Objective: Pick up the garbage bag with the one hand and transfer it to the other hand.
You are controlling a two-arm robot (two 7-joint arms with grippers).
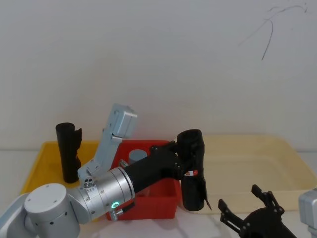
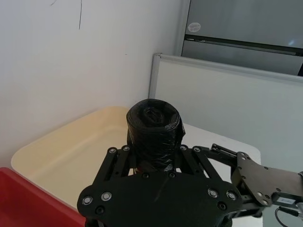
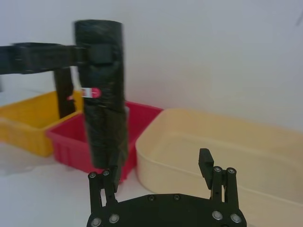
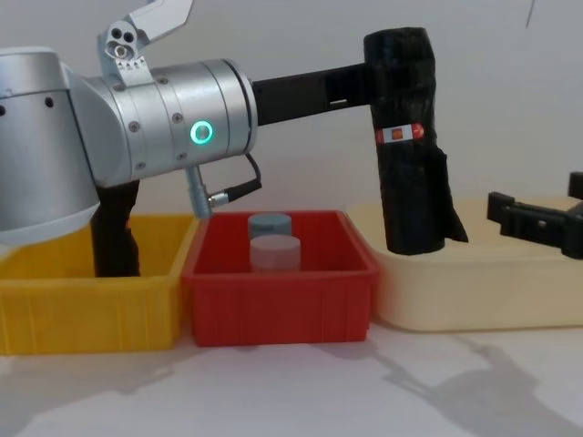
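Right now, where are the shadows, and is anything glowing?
Chest view: soft grey shadows lie on the white table before the cream bin, and a green ring glows on the left arm's wrist. Head view: the same ring glows too.

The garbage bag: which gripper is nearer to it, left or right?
Left. The left gripper is shut on the garbage bag near its top. The right gripper is open, lower and to its right, not touching.

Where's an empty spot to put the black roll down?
The cream tub, right of the red bin, looks bare, and so does the table strip before the bins. Crowded: two round pots in the red bin, another roll in the yellow bin.
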